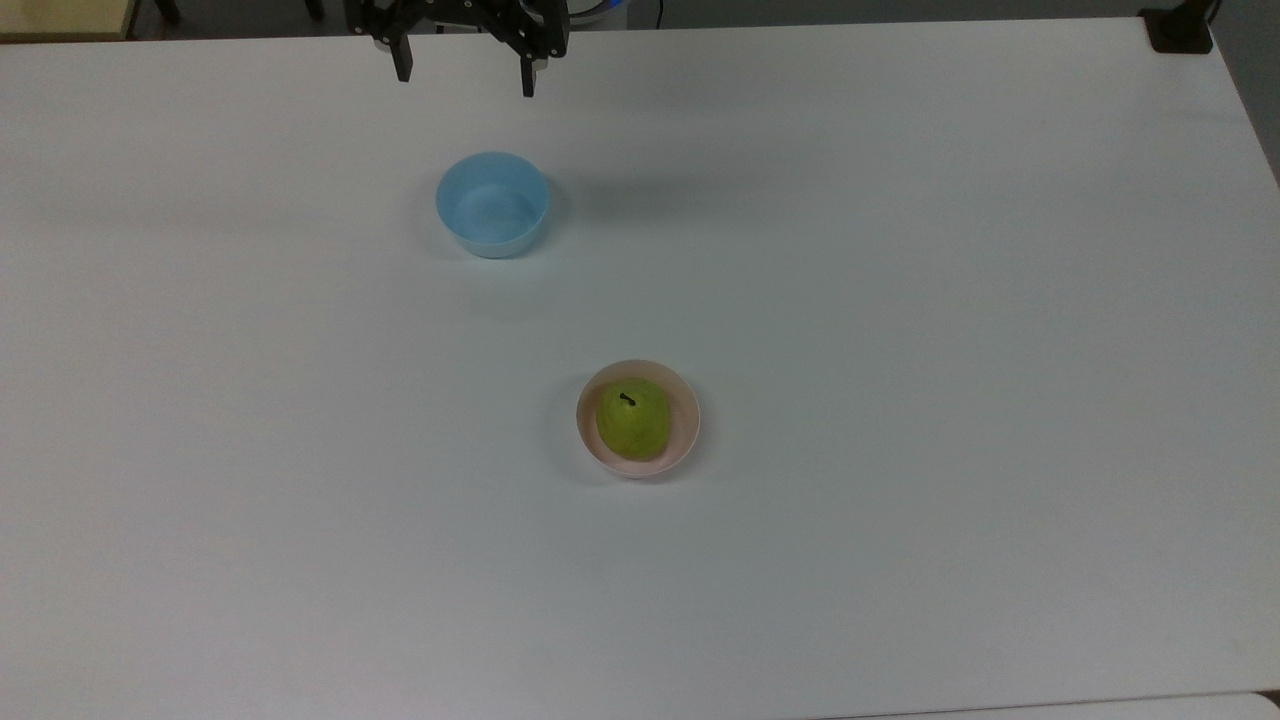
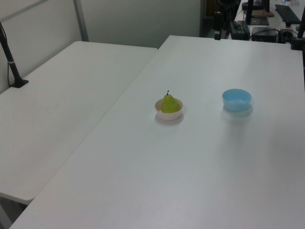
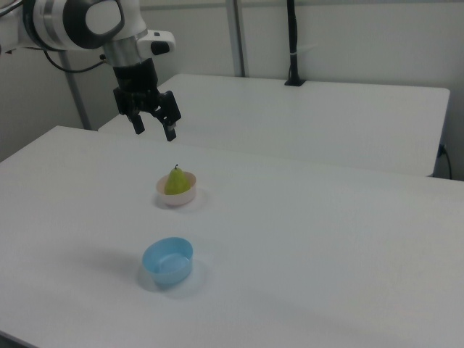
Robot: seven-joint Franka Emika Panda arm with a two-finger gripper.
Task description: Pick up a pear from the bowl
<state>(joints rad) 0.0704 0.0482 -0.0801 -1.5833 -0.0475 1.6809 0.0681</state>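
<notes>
- Yellow-green pear (image 1: 633, 420) upright in pink bowl (image 1: 685, 436), mid-bench.
- Hand (image 1: 464, 83) fingers apart, high near far edge, beside blue bowl (image 1: 492, 204).
- Might clip rim, tipping bowl.

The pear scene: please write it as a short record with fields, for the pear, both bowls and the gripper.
pear: upright in the pink bowl, stem up
pink bowl: on the white table
blue bowl: empty, apart from the pink bowl
gripper: open, in the air, holding nothing
task state: pear not yet grasped
</notes>
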